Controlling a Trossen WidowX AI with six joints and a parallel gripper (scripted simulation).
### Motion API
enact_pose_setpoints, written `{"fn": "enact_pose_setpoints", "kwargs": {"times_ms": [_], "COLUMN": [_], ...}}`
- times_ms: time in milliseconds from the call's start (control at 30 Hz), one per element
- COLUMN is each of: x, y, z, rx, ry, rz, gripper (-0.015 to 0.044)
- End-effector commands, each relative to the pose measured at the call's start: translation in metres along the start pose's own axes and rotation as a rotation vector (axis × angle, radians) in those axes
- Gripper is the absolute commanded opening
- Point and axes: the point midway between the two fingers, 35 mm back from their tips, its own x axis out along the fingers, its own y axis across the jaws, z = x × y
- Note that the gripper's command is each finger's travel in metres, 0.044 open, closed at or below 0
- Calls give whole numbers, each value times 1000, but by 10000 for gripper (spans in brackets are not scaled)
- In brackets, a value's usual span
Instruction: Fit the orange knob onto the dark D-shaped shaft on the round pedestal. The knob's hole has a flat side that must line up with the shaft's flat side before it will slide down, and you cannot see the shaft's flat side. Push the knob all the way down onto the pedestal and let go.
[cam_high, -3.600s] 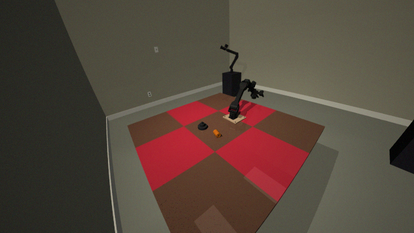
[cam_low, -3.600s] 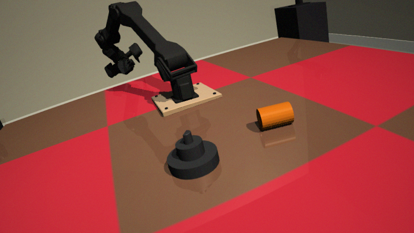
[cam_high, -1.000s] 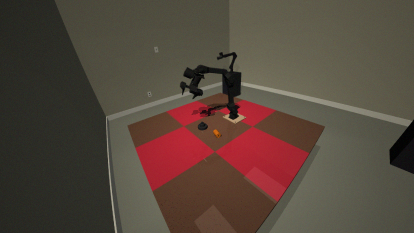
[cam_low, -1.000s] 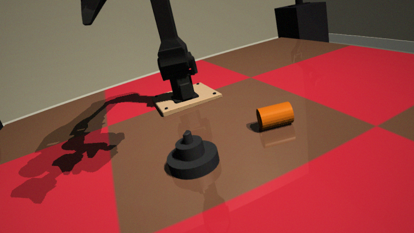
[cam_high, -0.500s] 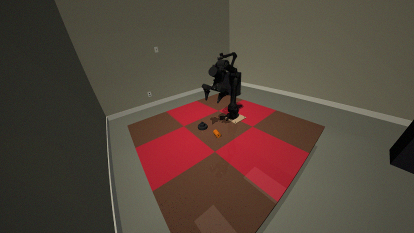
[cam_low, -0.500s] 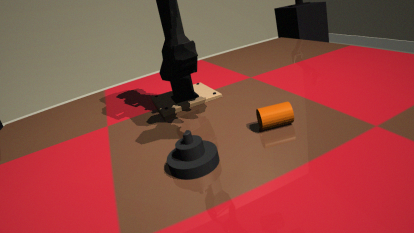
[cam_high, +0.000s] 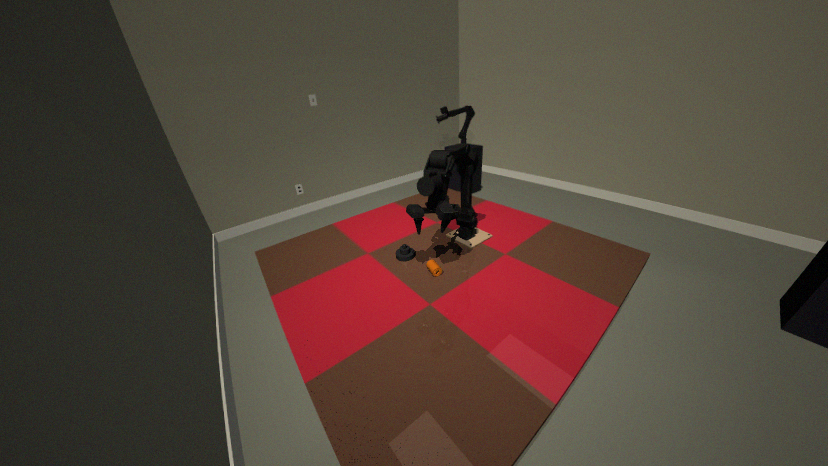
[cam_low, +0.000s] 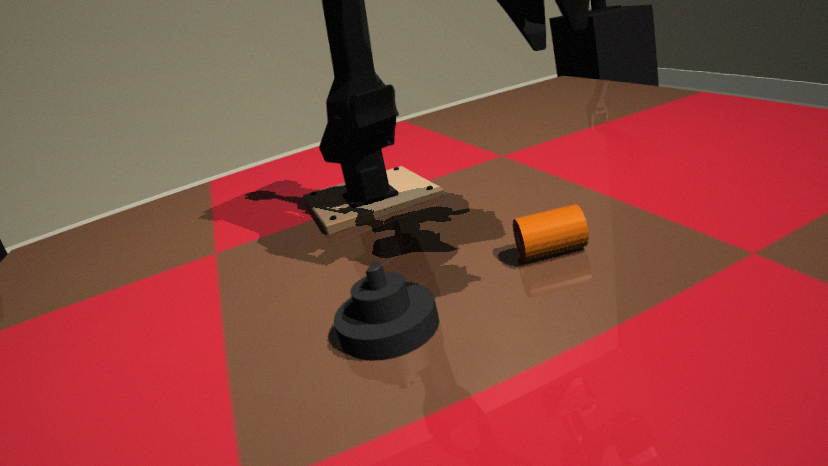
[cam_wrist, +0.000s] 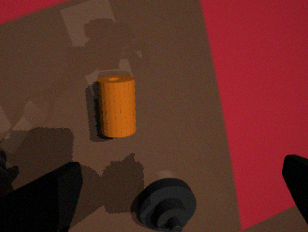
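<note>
The orange knob (cam_high: 433, 268) (cam_low: 551, 232) (cam_wrist: 118, 107) lies on its side on a brown square; a hole shows at its upper end in the wrist view. The dark round pedestal (cam_high: 405, 255) (cam_low: 387, 343) (cam_wrist: 186, 196) stands upright on the same square, apart from the knob, with its bare shaft (cam_low: 376, 277) pointing up. The shaft's flat side cannot be made out. My gripper (cam_high: 431, 232) (cam_low: 557, 37) (cam_wrist: 183, 169) is wide open and empty, fingers pointing down, above the mat and touching neither thing. In the wrist view the knob lies beyond the fingertips, left of middle.
The arm's pale base plate (cam_high: 482, 236) (cam_low: 408, 180) sits behind the knob and pedestal. A dark box (cam_high: 476, 173) (cam_low: 626, 49) stands beyond the mat (cam_high: 347, 324) (cam_low: 695, 370). Another dark box (cam_high: 811, 309) is at the far right. Walls stand behind. The arm's shadow falls near the pedestal.
</note>
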Motion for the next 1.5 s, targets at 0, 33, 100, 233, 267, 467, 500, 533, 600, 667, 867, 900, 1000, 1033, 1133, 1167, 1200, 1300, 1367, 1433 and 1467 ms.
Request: {"fn": "enact_pose_setpoints", "kwargs": {"times_ms": [0,33,100,233,267,467,500,533,600,667,867,900,1000,1033,1133,1167,1200,1300,1367,1433,1467], "x": [68,84,103,106,107,130,130,130,131,134,143,145,150,151,156,158,159,164,167,170,172], "y": [19,26,34,36,36,41,41,41,41,42,43,44,45,45,46,46,47,48,49,50,50], "z": [0,-2,-4,-5,-5,-4,-4,-4,-4,-4,-3,-3,-3,-3,-3,-3,-3,-3,-3,-3,-3], "rx": [8,10,12,12,12,12,12,12,12,12,12,12,12,12,12,12,12,12,12,12,12], "ry": [93,116,144,149,149,149,149,149,149,149,149,149,149,149,149,149,149,149,149,149,149], "rz": [143,175,214,220,220,220,220,220,220,220,220,220,220,220,220,221,221,221,221,221,221], "gripper": [440,440,440,440,440,440,440,440,440,440,440,440,440,440,440,440,440,440,440,440,440]}}
